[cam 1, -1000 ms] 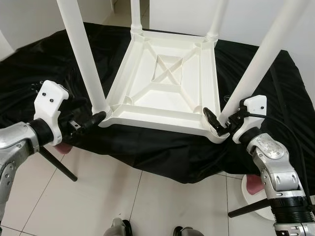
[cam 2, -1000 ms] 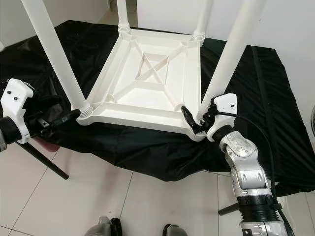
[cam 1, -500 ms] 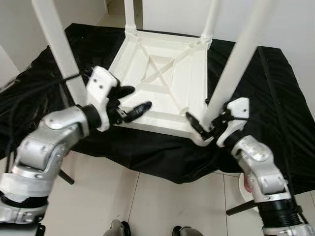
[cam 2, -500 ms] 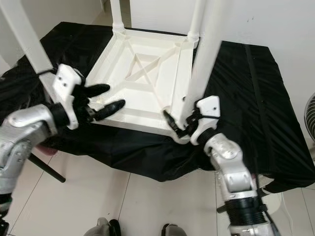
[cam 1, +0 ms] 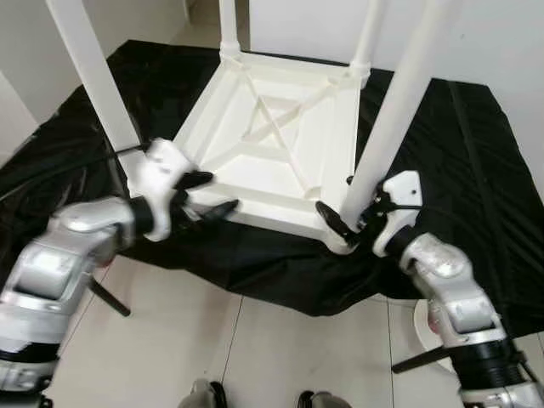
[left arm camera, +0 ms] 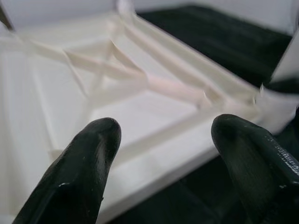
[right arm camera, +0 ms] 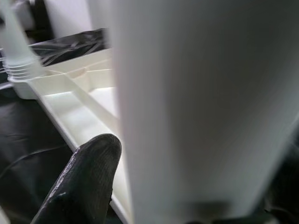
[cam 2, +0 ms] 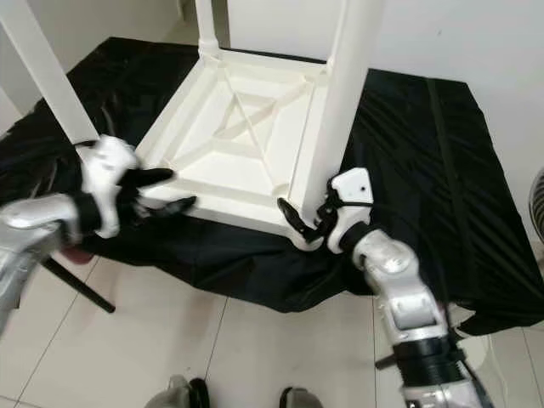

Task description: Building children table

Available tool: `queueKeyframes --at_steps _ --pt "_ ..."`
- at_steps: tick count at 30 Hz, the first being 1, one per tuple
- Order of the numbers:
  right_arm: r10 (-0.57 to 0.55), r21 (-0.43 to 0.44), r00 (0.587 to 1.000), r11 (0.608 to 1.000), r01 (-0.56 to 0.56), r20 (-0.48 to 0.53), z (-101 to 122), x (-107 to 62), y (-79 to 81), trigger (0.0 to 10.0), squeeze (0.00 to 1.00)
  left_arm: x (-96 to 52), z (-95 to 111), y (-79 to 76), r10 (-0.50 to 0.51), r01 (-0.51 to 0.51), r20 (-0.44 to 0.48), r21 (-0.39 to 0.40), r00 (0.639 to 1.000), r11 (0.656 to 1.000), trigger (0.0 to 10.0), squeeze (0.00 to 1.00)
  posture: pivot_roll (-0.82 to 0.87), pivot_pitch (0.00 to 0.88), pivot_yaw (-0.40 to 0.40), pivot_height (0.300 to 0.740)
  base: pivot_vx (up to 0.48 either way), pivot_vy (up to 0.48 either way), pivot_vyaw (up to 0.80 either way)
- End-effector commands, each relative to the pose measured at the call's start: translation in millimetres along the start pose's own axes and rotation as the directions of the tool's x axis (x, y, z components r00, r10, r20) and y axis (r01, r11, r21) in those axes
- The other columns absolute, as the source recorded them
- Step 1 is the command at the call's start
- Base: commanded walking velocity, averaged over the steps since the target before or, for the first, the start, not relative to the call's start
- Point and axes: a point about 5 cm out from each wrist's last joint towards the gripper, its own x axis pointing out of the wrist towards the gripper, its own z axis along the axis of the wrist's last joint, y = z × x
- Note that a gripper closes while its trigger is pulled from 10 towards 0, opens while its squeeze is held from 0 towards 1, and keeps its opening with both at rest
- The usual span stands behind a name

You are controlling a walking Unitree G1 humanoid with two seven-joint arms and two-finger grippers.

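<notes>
1. Ahead of both grippers I see the white plastic children's table [cam 1: 280, 144] lying upside down on a black cloth [cam 1: 476, 170] that covers a raised surface, its four white round legs pointing up out of the corner sockets.
2. My left gripper [cam 1: 206, 195] sits at the table's near left corner, just beside the near rim. Its two black fingers [left arm camera: 84, 172] are spread apart with nothing between them.
3. Through the left wrist view I look between those fingers straight onto the ribbed underside of the tabletop, with its crossed stiffening ribs. The near rim runs just beyond the fingertips; I cannot tell whether they touch it.
4. Just behind the left gripper stands the near left leg [cam 1: 95, 81], upright in its socket.
5. My right gripper [cam 1: 340, 231] is at the near right corner, low down at the foot of the near right leg [cam 1: 395, 106]. One black finger reaches along the corner of the rim on the inner side of the leg.
6. From the right wrist view the leg stands right against the camera, with one finger [right arm camera: 84, 182] beside it; the other finger is hidden, so I cannot tell whether this gripper is clamped on the leg or merely around it.
7. Below the cloth's hanging edge I see pale floor tiles [cam 1: 170, 357].
</notes>
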Motion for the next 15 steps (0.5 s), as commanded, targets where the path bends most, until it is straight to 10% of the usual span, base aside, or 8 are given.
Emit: queueKeyframes --at_steps 1,7,15 --pt "-0.012 -0.015 1.0 1.0 0.012 -0.003 1.6 -1.0 -7.2 10.0 0.0 -7.3 1.8 -8.7 -0.058 0.058 -0.006 0.003 0.998 0.998 10.0 0.0 -0.06 0.125 0.034 0.74 0.0 0.0 0.0" --pt "-0.044 -0.008 0.999 0.999 0.044 0.005 -0.2 3.2 -10.1 10.0 0.0 -39.6 -46.2 -22.0 0.003 0.008 -0.247 0.043 0.969 0.999 10.0 0.0 -0.06 0.116 0.037 0.74 0.0 0.0 0.0" --pt "-0.012 0.034 1.0 0.999 0.011 0.018 -2.1 16.7 -12.5 10.0 0.0 -9.3 -42.6 -52.4 0.036 -0.037 -0.089 -0.002 0.995 0.999 10.0 0.0 -0.03 0.099 0.015 0.74 0.0 0.0 0.0"
